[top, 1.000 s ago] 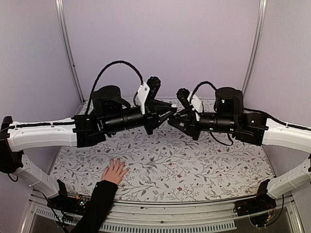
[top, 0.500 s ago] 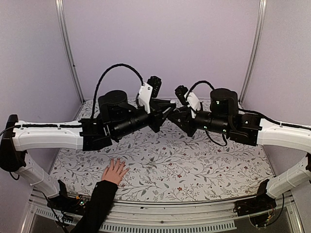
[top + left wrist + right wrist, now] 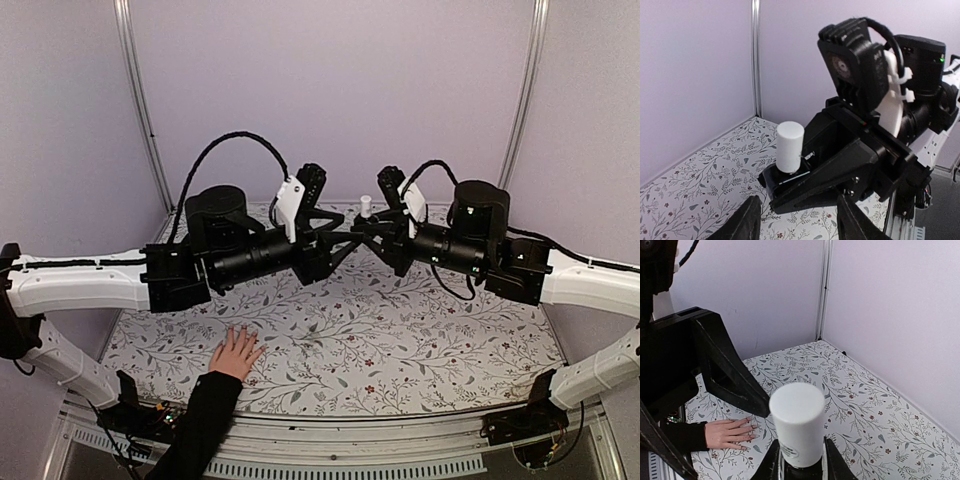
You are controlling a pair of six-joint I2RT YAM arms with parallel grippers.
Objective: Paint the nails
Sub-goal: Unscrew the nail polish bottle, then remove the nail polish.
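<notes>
One bottle (image 3: 796, 440), likely light, slippery glass, is sitting clamped in the right hand (image 3: 366, 228); the left hand (image 3: 797, 210) is gaping wide, best taking the white cap (image 3: 790, 142).

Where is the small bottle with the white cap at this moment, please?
The bottle is held above the back middle of the table in the top view, clamped in the right tool, facing the open left tool.

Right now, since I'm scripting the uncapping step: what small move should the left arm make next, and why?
Probably ease the open left gripper forward around the white cap: the right gripper grips the bottle below it, and the cap is still on.
</notes>
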